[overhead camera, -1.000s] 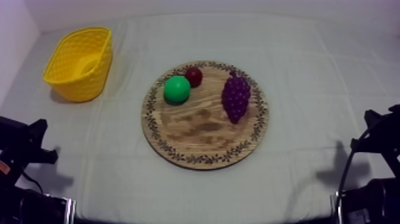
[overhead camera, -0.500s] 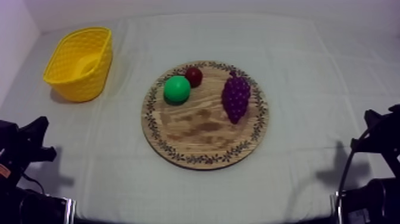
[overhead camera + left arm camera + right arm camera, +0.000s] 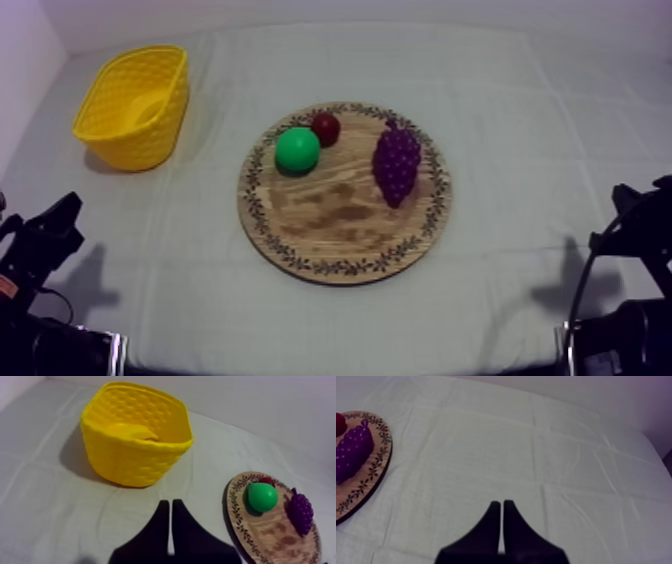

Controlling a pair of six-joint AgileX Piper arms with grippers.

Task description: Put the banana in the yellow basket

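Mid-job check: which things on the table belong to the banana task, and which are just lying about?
Belongs to the job:
- banana, already lying inside the basket
- yellow basket
- wooden board, no banana on it

Just lying about, all on the board:
- pear
- small red fruit, touching the pear
- bunch of grapes

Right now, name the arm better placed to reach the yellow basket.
Left. The yellow basket sits just ahead of the left tool; the right tool sits across the wooden board from it.
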